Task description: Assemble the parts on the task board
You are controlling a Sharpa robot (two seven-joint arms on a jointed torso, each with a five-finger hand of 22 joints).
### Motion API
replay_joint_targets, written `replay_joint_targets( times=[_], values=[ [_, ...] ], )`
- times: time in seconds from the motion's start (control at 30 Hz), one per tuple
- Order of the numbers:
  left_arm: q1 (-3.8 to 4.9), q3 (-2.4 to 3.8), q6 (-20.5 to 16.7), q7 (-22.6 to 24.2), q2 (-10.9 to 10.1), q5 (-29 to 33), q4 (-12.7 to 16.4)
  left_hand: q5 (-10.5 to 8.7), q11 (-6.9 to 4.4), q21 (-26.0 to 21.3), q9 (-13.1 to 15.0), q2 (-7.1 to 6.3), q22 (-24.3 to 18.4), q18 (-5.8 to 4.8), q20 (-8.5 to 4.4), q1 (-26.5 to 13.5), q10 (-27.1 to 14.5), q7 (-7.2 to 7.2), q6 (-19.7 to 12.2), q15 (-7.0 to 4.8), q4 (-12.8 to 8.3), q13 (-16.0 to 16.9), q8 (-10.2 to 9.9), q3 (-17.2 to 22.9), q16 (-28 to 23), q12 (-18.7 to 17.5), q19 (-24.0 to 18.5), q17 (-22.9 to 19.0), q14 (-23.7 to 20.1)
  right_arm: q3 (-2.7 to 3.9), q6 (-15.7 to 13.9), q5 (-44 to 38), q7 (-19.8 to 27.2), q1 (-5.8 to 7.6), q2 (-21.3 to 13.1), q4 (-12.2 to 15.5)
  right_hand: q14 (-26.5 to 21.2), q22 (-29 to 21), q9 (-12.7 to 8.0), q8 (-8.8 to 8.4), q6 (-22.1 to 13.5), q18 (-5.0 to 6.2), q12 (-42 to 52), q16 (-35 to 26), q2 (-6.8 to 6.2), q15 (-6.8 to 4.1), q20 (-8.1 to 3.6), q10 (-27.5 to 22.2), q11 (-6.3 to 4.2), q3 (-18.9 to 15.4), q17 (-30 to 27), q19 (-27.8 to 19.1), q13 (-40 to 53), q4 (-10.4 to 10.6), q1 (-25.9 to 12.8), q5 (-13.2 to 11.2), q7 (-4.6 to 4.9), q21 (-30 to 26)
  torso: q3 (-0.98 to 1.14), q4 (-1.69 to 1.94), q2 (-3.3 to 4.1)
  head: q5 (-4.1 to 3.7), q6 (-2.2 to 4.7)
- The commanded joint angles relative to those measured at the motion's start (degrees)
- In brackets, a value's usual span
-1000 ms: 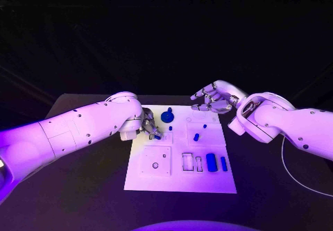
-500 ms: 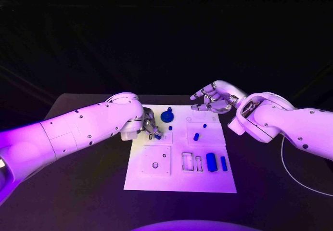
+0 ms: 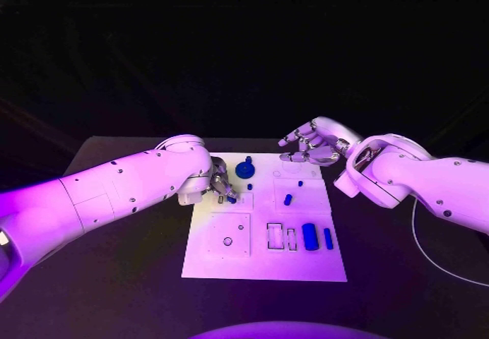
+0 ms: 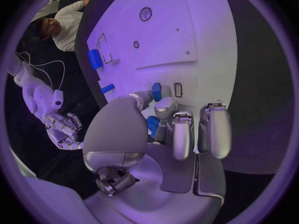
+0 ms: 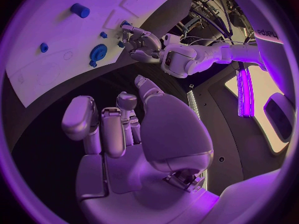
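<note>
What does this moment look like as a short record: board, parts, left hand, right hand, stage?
board: white task board on the black table
parts: round blue part at the far end; two blue bars near the right edge; small blue pegs mid-board
left hand: left hand low over the board's left edge, pinching a small blue part
right hand: right hand raised beyond the board's far right corner, fingers curled, holding nothing
stage: assembly under way; several slots unfilled
</note>
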Motion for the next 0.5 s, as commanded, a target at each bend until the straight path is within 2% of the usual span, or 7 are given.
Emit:
replay_joint_targets(
  times=[0.03,0.5],
  values=[
    [-0.40,-0.25,2.31,0.07,0.21,-0.47,-0.10,-0.09,-0.01,0.16,0.04,0.48,7.32,-0.94,0.09,-0.01,0.33,-0.27,0.04,0.14,-9.29,-0.02,0.24,9.32,0.14,0.16,2.20,15.06,6.12,0.00,0.68,-0.50,-0.05,-0.05,0.06,0.00,3.09,-0.05,0.06,0.35,0.39,0.02,0.21,-0.28,0.20,0.03,-0.23,0.47,0.02,-0.25,1.66,-0.04,-0.05,0.16,-0.30,-0.03,0.13,-0.16,-0.04,0.03,-0.02,-0.07,-0.14],
    [-0.47,-0.33,3.54,0.11,0.71,-0.48,-0.93,-0.22,-0.07,0.33,0.42,0.30,7.59,-1.00,0.09,-1.61,0.60,-0.42,0.65,0.11,-9.35,-0.04,0.56,9.33,0.14,0.27,2.32,15.06,6.12,-0.01,0.80,-0.52,-0.14,-0.06,-0.05,0.15,3.08,-0.06,0.06,0.38,0.43,0.02,0.28,-0.35,0.26,0.02,-0.23,0.48,0.00,-0.30,1.59,-0.05,-0.03,0.22,-0.35,-0.04,0.11,-0.18,-0.02,0.04,-0.01,0.00,-0.43]
  ],
)
